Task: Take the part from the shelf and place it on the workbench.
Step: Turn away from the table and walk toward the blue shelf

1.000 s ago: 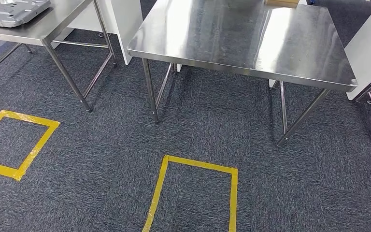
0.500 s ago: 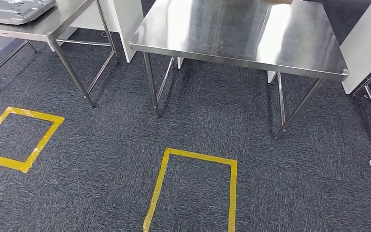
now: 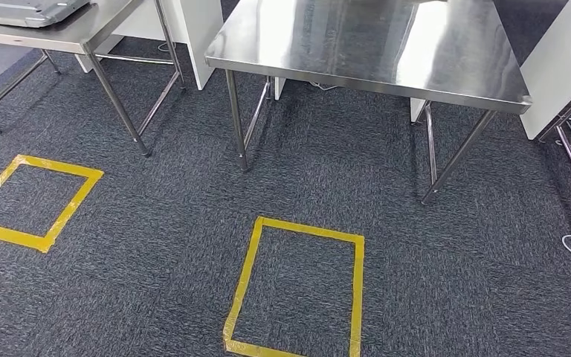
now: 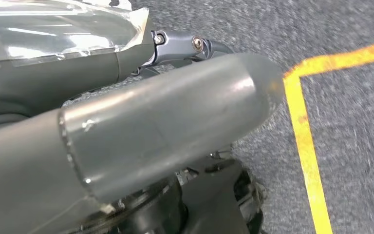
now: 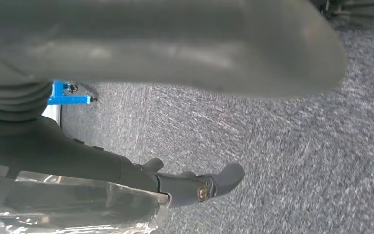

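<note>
The left robot hand (image 4: 141,122) hangs over grey carpet (image 4: 350,29) beside yellow tape (image 4: 306,146); its grasp is unclear.

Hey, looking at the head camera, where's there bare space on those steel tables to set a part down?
The nearer steel table shows bare top from its front edge back to the picture's top. The left table has a grey metal part on it, with bare top in front of it and to its right.

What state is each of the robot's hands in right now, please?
Left hand: open, thumb and fingers apart, holding nothing.
Right hand: open, holding nothing.
</note>
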`<state>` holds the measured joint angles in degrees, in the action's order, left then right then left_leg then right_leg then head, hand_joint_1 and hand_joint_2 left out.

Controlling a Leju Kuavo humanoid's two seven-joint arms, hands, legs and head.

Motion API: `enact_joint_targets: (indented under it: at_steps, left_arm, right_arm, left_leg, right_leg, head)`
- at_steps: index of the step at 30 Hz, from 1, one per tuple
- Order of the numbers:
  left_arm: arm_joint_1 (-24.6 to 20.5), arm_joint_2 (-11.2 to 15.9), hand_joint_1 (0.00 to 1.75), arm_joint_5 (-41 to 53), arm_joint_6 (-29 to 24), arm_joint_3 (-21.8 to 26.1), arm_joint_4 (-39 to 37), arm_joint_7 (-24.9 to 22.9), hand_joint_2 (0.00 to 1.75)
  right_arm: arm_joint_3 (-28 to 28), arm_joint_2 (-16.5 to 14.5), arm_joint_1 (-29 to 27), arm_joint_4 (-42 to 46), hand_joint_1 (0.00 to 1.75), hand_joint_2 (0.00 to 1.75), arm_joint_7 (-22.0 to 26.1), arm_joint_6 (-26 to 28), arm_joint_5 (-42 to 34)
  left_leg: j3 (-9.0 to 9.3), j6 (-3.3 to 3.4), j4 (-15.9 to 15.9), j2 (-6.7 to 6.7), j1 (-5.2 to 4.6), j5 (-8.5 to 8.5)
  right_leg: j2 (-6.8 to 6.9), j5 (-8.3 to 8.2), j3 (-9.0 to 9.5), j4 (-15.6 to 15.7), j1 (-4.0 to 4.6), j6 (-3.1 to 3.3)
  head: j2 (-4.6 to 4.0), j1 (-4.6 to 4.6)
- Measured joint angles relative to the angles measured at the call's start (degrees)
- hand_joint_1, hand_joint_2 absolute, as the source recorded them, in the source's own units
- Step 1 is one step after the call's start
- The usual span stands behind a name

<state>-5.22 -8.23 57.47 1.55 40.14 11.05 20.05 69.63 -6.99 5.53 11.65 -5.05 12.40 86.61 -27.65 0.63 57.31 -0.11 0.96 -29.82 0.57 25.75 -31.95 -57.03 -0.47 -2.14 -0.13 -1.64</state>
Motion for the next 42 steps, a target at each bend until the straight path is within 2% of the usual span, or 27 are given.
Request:
enact_joint_targets:
  at_steps: [2,4,5,6,7,8,10,12,14,16,18,20,21,22,23,24,26,28,30,32,34,36,37,38,39,40,42]
  left_arm:
    - [0.0,0.0,0.0,-0.1,-0.1,0.0,0.0,0.0,0.0]
    - [-0.1,0.0,0.0,-0.1,-0.3,0.0,0.0,0.0,0.0]
    - [-0.1,0.0,0.0,-0.1,-0.3,0.0,0.0,0.0,0.0]
    - [-0.1,0.0,0.0,-0.2,-0.3,0.0,0.0,0.0,0.0]
    - [0.0,0.0,0.0,-0.2,-0.3,0.0,0.0,0.0,0.0]
    - [0.0,0.0,0.0,-0.3,-0.3,0.0,0.0,0.0,0.0]
    - [0.0,-0.1,0.0,-0.3,-0.4,0.1,0.0,0.0,0.0]
    - [0.0,-0.1,0.0,-0.4,-0.5,0.1,0.0,0.0,0.0]
    - [0.0,-0.1,0.0,-0.4,-0.5,0.1,0.0,0.1,0.0]
    - [0.1,-0.1,0.0,-0.4,-0.5,0.1,0.0,0.1,0.0]
    - [0.2,-0.1,0.0,-0.3,-0.5,0.1,0.0,0.1,0.0]
    - [0.3,-0.1,0.0,-0.2,-0.5,0.1,0.0,0.0,0.0]
    - [0.3,-0.1,0.0,-0.1,-0.5,0.1,0.0,-0.1,0.0]
    - [0.3,-0.1,0.0,0.0,-0.5,0.1,0.0,-0.1,0.0]
    - [0.2,-0.1,0.0,0.0,-0.5,0.1,0.0,-0.2,0.0]
    - [0.2,-0.1,0.0,0.0,-0.5,0.1,0.0,-0.3,0.0]
    - [0.1,-0.1,0.0,0.0,-0.5,0.1,0.0,-0.3,0.0]
    - [0.0,0.0,0.0,0.0,-0.5,0.1,0.0,-0.3,0.0]
    - [-0.1,0.0,0.0,0.0,-0.5,0.1,0.0,-0.3,0.0]
    - [-0.1,0.0,0.0,-0.1,-0.5,0.2,0.0,-0.4,0.0]
    - [-0.2,-0.1,0.0,-0.3,-0.6,0.4,0.0,-0.4,0.0]
    - [-0.2,-0.1,0.0,-0.4,-0.6,0.5,0.0,-0.4,0.0]
    - [-0.2,-0.1,0.0,-0.5,-0.6,0.6,0.0,-0.4,0.0]
    - [-0.2,-0.1,0.0,-0.5,-0.7,0.7,0.0,-0.4,0.0]
    - [-0.2,-0.1,0.0,-0.5,-0.7,0.7,0.0,-0.4,0.0]
    - [-0.1,-0.1,0.0,-0.5,-0.8,0.8,0.0,-0.3,0.0]
    - [-0.1,-0.1,0.0,-0.6,-0.8,0.8,0.0,-0.3,0.0]
  right_arm:
    - [0.0,0.0,0.0,0.0,0.0,0.0,0.0,0.0,0.2]
    - [0.0,0.0,-0.1,0.0,0.0,0.0,0.0,-0.1,0.4]
    - [0.0,0.0,-0.1,0.0,0.0,0.0,0.0,-0.1,0.4]
    - [0.0,0.0,-0.1,0.0,0.0,0.0,0.0,-0.1,0.5]
    - [0.0,0.0,-0.1,0.0,0.0,0.0,0.0,-0.1,0.5]
    - [-0.1,0.0,-0.1,0.0,0.0,0.0,0.0,-0.1,0.5]
    - [-0.1,0.1,0.0,0.0,0.0,0.0,0.0,-0.2,0.4]
    - [-0.1,0.1,0.2,0.0,0.0,0.0,0.0,-0.2,0.3]
    - [-0.1,0.1,0.3,0.0,0.0,0.0,0.0,-0.2,0.1]
    - [-0.1,0.0,0.3,0.0,0.0,0.0,-0.1,-0.2,0.0]
    - [-0.1,0.0,0.2,0.0,0.0,0.0,-0.2,-0.2,-0.2]
    - [-0.1,0.0,0.1,0.0,0.0,0.0,-0.2,-0.2,-0.3]
    - [-0.1,0.0,0.1,0.0,0.0,0.0,-0.2,-0.2,-0.4]
    - [-0.1,0.0,0.0,0.0,0.0,0.0,-0.2,-0.2,-0.5]
    - [-0.1,0.0,0.0,0.0,0.0,0.0,-0.2,-0.2,-0.5]
    - [-0.1,0.0,0.0,0.0,0.0,0.0,-0.1,-0.2,-0.5]
    - [-0.1,0.0,0.0,0.0,0.0,0.0,-0.1,-0.2,-0.5]
    - [-0.1,0.0,0.0,0.0,0.0,0.0,0.0,-0.2,-0.5]
    - [-0.1,0.0,0.0,0.0,0.0,0.0,0.0,-0.2,-0.5]
    - [-0.1,0.0,0.0,0.0,0.0,0.0,0.1,-0.2,-0.4]
    - [-0.1,0.1,0.0,0.0,0.0,0.0,0.1,-0.2,-0.2]
    - [-0.1,0.0,0.0,0.0,0.0,0.0,0.1,-0.2,-0.1]
    - [-0.1,0.0,0.0,0.0,0.0,0.0,0.1,-0.3,0.0]
    - [-0.1,0.1,0.0,0.0,0.0,0.0,0.1,-0.4,0.0]
    - [-0.1,0.1,0.0,0.0,0.0,0.0,0.1,-0.5,0.0]
    - [-0.2,0.2,0.0,0.0,0.0,0.0,0.1,-0.6,0.1]
    - [-0.3,0.3,0.2,0.0,0.0,0.0,0.1,-0.8,0.3]
  left_leg:
    - [-0.94,1.35,-0.6,0.14,0.06,0.81]
    - [-2.22,2.36,-0.6,0.32,-0.13,1.91]
    - [-2.86,2.53,-0.6,0.4,-0.27,2.4]
    - [-3.51,2.54,-0.6,0.48,-0.38,2.91]
    - [-4.17,2.5,-0.6,0.55,-0.46,3.42]
    - [-4.78,2.41,-0.6,0.58,-0.51,3.92]
    - [-5.7,2.11,-0.5,0.58,-0.53,4.83]
    - [-6.15,1.56,-0.4,0.61,-0.71,5.62]
    - [-6.3,0.96,-0.4,0.66,-0.88,6.32]
    - [-6.61,0.41,0.2,0.57,-0.78,6.1]
    - [-7.92,-0.17,3.8,0.37,-0.56,2.38]
    - [-9.97,-0.65,10.9,0.25,-0.37,-3.08]
    - [-10.59,-0.8,14.0,0.24,-0.31,-4.56]
    - [-10.5,-0.89,15.7,0.24,-0.25,-4.79]
    - [-9.33,-0.91,15.2,0.24,-0.2,-3.87]
    - [-7.19,-0.86,12.6,0.24,-0.14,-2.35]
    - [-2.01,-0.61,4.9,0.14,-0.11,-0.21]
    - [0.29,-0.28,0.6,-0.05,-0.28,-0.06]
    - [-0.06,0.35,-0.1,-0.1,-0.45,0.08]
    - [-0.79,1.59,-0.5,0.08,-0.41,0.86]
    - [-1.89,2.66,-0.6,0.27,-0.36,1.83]
    - [-3.22,2.95,-0.6,0.38,-0.44,2.79]
    - [-3.88,2.91,-0.6,0.44,-0.47,3.27]
    - [-4.48,2.83,-0.6,0.48,-0.49,3.74]
    - [-5.01,2.71,-0.6,0.5,-0.5,4.18]
    - [-5.41,2.55,-0.6,0.5,-0.49,4.58]
    - [-6.0,2.04,-0.4,0.48,-0.67,5.27]
  right_leg:
    - [-0.13,1.93,-1.69,-2.5,0.05,-0.1]
    - [-0.28,6.38,-4.3,-8.8,-0.1,0.56]
    - [-0.31,8.23,-5.41,-12.5,-0.13,0.68]
    - [-0.31,9.09,-5.93,-15.2,-0.13,0.52]
    - [-0.31,8.9,-5.5,-16.1,-0.13,0.12]
    - [-0.31,7.89,-4.05,-15.0,-0.13,-0.38]
    - [-0.31,5.46,1.43,-7.7,-0.13,-0.98]
    - [-0.39,5.03,6.42,0.1,0.18,-0.52]
    - [-0.51,5.28,7.63,2.8,0.57,0.19]
    - [-0.44,4.65,6.93,2.7,-0.02,1.08]
    - [-0.23,3.73,6.17,2.7,-0.54,2.28]
    - [-0.08,2.86,5.05,2.6,-0.28,2.91]
    - [-0.04,2.46,4.48,2.6,-0.18,2.95]
    - [-0.01,2.09,3.93,2.4,-0.12,2.86]
    - [-0.01,1.79,3.45,2.2,-0.11,2.7]
    - [-0.03,1.54,2.99,1.8,-0.13,2.56]
    - [-0.08,1.2,2.07,1.0,-0.05,2.26]
    - [-0.08,0.8,1.23,0.4,0.18,1.71]
    - [-0.09,0.27,0.56,0.2,0.39,0.82]
    - [-0.19,1.2,-0.62,-1.2,0.37,0.38]
    - [-0.33,4.93,-3.03,-6.4,0.25,0.82]
    - [-0.39,8.83,-5.63,-14.1,0.17,1.02]
    - [-0.39,9.46,-6.04,-16.5,0.12,0.72]
    - [-0.39,9.23,-5.63,-17.3,0.06,0.27]
    - [-0.39,8.08,-3.94,-15.5,0.01,-0.27]
    - [-0.38,6.76,-1.25,-11.8,-0.05,-0.62]
    - [-0.39,5.21,5.11,-2.4,0.08,-0.64]
  head:
    - [0.0,0.11]
    - [0.0,0.25]
    - [0.0,0.32]
    - [0.0,0.3]
    - [0.0,0.31]
    - [0.0,0.31]
    - [0.0,0.33]
    - [0.0,0.3]
    - [0.0,0.27]
    - [0.0,0.19]
    - [0.0,-0.01]
    - [0.0,-0.11]
    - [0.0,-0.12]
    - [0.0,-0.11]
    - [0.0,-0.13]
    - [0.0,-0.14]
    - [0.0,-0.15]
    - [0.0,-0.11]
    - [0.0,-0.06]
    - [0.0,0.02]
    - [0.0,0.21]
    - [0.0,0.35]
    - [0.0,0.35]
    - [0.0,0.38]
    - [0.0,0.39]
    - [0.0,0.4]
    - [0.0,0.45]
